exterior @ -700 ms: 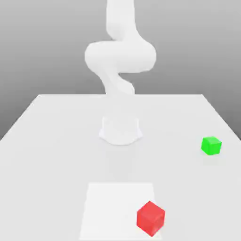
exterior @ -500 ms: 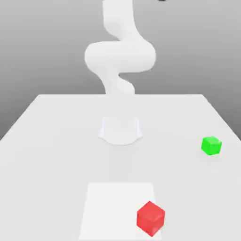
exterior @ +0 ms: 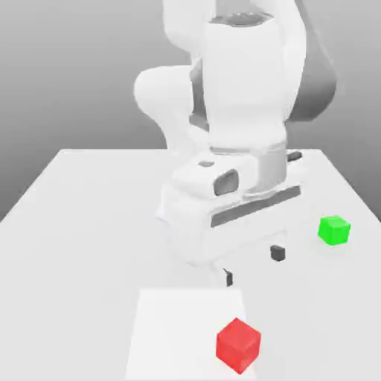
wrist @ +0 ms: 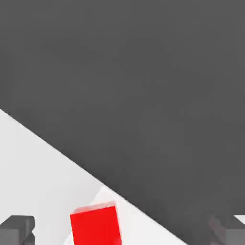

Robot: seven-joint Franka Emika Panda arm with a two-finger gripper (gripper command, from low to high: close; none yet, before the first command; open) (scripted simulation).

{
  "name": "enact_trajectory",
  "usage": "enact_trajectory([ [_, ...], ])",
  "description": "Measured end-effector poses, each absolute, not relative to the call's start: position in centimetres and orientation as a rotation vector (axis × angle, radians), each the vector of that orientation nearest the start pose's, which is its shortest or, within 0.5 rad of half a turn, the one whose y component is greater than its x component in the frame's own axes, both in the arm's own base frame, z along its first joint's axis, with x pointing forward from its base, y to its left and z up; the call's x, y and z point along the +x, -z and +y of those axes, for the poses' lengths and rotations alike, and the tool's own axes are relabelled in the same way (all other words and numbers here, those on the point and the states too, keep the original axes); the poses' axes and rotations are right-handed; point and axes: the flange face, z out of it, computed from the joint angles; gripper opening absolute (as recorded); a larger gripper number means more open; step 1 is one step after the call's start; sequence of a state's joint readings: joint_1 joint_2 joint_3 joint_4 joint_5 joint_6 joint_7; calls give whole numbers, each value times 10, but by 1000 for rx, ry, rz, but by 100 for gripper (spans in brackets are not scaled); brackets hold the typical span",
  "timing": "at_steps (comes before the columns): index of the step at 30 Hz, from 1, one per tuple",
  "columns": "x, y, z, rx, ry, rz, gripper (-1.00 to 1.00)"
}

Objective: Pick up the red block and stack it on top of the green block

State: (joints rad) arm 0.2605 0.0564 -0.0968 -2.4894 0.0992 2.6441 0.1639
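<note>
The red block (exterior: 238,345) rests on a lighter square patch near the table's front, toward the exterior view's right. The green block (exterior: 334,230) sits on the table further back, near the right edge. My gripper (exterior: 253,266) hangs open above the table, behind and above the red block and to the left of the green one, with nothing between its dark fingertips. In the hand view the red block (wrist: 94,225) lies ahead on the table, between the two dark fingers (wrist: 16,228), and the gripper touches neither block.
The white arm's hand and wrist (exterior: 245,134) loom large over the middle of the table (exterior: 82,223), hiding the robot's base. A pale square patch (exterior: 171,327) marks the front centre. The table's edge runs across the hand view against a dark background.
The hand and wrist have swung down into the exterior view, now hanging above the table's middle with fingers spread. Both blocks have stayed where they were.
</note>
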Motion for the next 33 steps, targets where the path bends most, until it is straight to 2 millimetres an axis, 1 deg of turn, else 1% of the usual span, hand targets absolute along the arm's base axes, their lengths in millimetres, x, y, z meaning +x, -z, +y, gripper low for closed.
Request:
enact_trajectory([
  [3, 463, -222, 76, -3128, 33, 12, 0],
  [8, 460, -156, 76, -3142, 2, -26, 0],
  [9, 459, -148, 76, -3142, 1, -26, -100],
  [14, 459, -148, 76, -3142, -2, -25, -100],
  [15, 459, -144, 76, -3142, -2, -25, -100],
  [16, 459, -148, 76, -3142, -2, -26, -100],
  [18, 460, -168, 76, -3142, 0, -28, -100],
  [21, 458, -202, 78, -3141, -1, -38, -100],
  [22, 453, -208, 90, -3137, -3, -124, -100],
  [24, 438, -214, 123, -3114, -7, -367, -100],
  [27, 407, -220, 176, -3035, -12, -767, -100],
  [30, 364, -225, 232, -2889, -15, -1197, -100],
  [33, 318, -230, 273, -2698, -16, -1578, -100],
])
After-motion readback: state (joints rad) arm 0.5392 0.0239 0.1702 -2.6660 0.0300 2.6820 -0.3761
